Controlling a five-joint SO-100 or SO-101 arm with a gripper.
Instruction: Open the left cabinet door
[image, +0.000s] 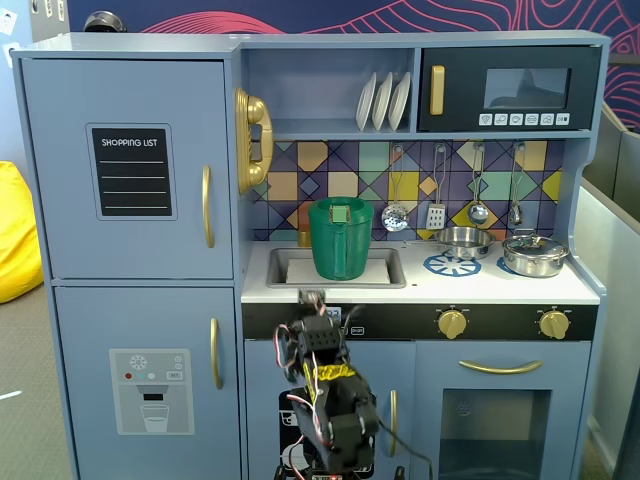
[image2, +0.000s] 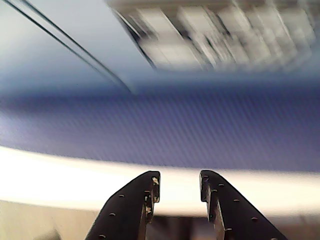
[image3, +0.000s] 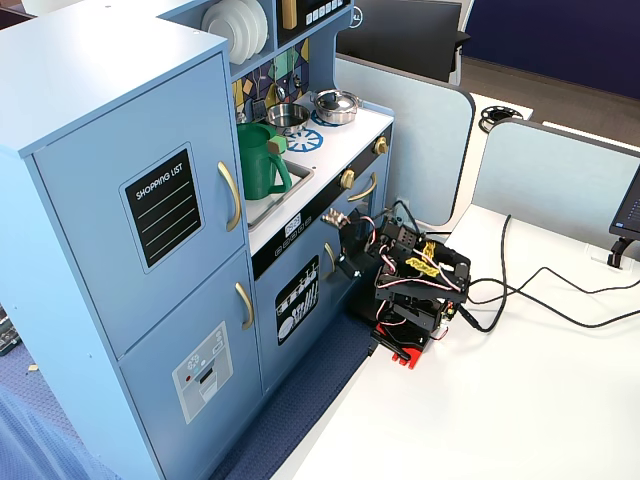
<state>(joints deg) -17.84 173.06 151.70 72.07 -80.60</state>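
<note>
While shut flush, the left cabinet door (image: 128, 168) stands beyond the counter's (image: 420, 285) left edge, above counter height. It looks like a light, rigid panel that should swing easily. Its gold handle (image: 207, 206), smooth and possibly slippery, offers the hold. Below the counter's front edge, the gripper (image2: 179, 186) hangs slightly parted, empty.

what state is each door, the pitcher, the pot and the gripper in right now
shopping list door: shut
dispenser door: shut
microwave door: shut
oven door: shut
utensil door: shut
green pitcher: upright in the sink
pot: lid on, on the counter
gripper: open, empty, away from the gold handle
</note>
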